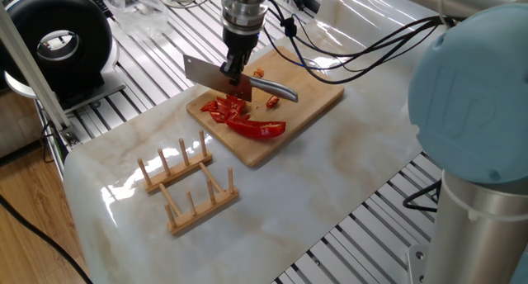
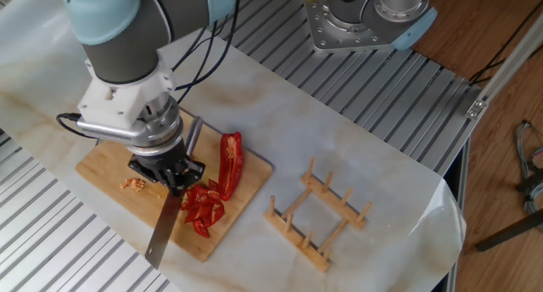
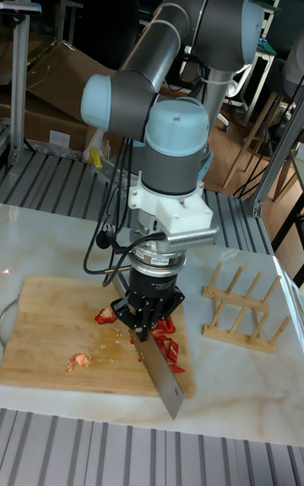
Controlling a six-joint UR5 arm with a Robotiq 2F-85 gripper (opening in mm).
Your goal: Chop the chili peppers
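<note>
On a wooden cutting board point(image 1: 318, 90) point(image 2: 106, 160) point(image 3: 46, 321) lie the chili peppers: one long red half point(image 1: 260, 129) point(image 2: 231, 160) and a pile of cut red pieces point(image 1: 223, 109) point(image 2: 204, 209) point(image 3: 173, 349). My gripper point(image 1: 235, 73) point(image 2: 174, 169) point(image 3: 150, 317) is shut on a cleaver. Its blade point(image 1: 205, 73) point(image 2: 163, 233) point(image 3: 165, 372) points down over the cut pile, on the side away from the long half. The steel handle point(image 1: 279, 88) point(image 2: 191, 132) sticks out behind the gripper. Small red bits point(image 1: 258, 72) point(image 2: 133, 184) point(image 3: 78, 360) lie apart on the board.
A wooden peg rack point(image 1: 186, 185) point(image 2: 318, 216) point(image 3: 245, 305) stands on the marble top beside the board. A black round device point(image 1: 62, 40) sits at the far left, off the marble. The arm's own base point(image 2: 365, 16) stands behind the table. Cables trail from the arm.
</note>
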